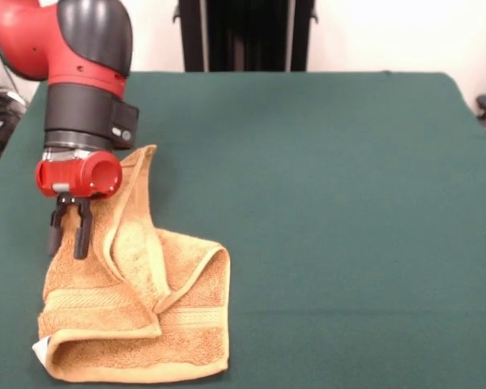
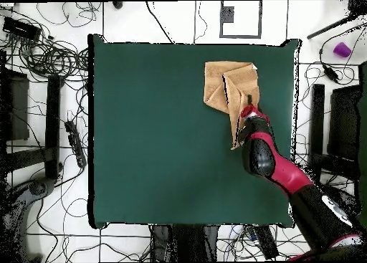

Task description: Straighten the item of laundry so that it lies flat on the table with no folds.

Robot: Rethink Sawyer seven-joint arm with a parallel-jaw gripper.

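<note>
The golden-orange towel lies crumpled near the table's front left corner. Its lower part is doubled over in thick folds, and a narrow flap stretches away toward the far side. A small white tag shows at its front left corner. My gripper hangs over the towel's left edge, its two black fingers pointing down, slightly apart and empty. From overhead the towel sits at the table's top right, with the gripper over its lower right edge.
The towel's front fold lies close to the table's near edge in the front view. Cables and dark equipment surround the table on the floor. A small purple object lies off the table beyond its right side.
</note>
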